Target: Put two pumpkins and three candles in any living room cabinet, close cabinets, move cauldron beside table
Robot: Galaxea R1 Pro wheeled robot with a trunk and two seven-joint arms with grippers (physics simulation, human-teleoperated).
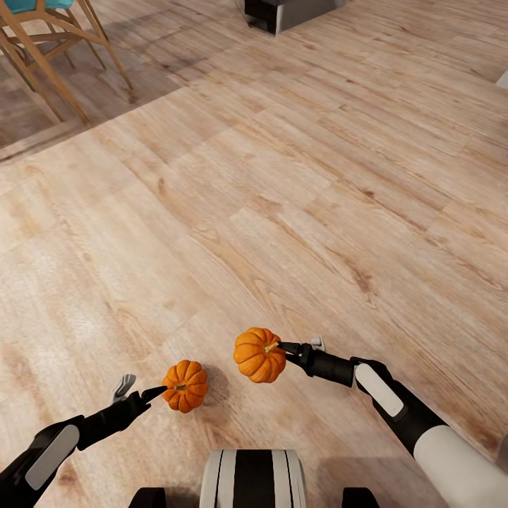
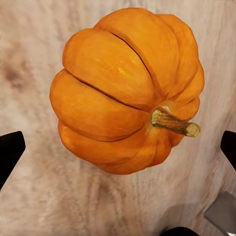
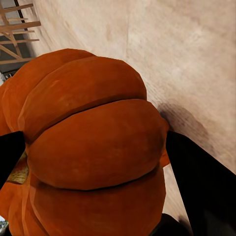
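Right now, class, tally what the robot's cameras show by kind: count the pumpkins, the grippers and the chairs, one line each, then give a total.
Pumpkins: 2 (left pumpkin, right pumpkin)
Grippers: 2 (left gripper, right gripper), only the right one holding a pumpkin
Chairs: 1 (wooden chair, partly cut off)
Total: 5

Even, soft daylight-like lighting was rendered, with mild compression blur.

The wooden floor [image 1: 282, 212] was evenly lit in the head view, without glare. A faint shadow was cast toward 3 o'clock of the smaller pumpkin [image 1: 185, 386], and a darker patch was seen under the chair [image 1: 49, 49] at 11 o'clock. In the left wrist view the pumpkin's ribs were brightly lit and sharp. In the right wrist view the larger pumpkin [image 3: 93, 147] was rendered darker, with a soft shadow on the floor at 3 o'clock; the background was blurred.
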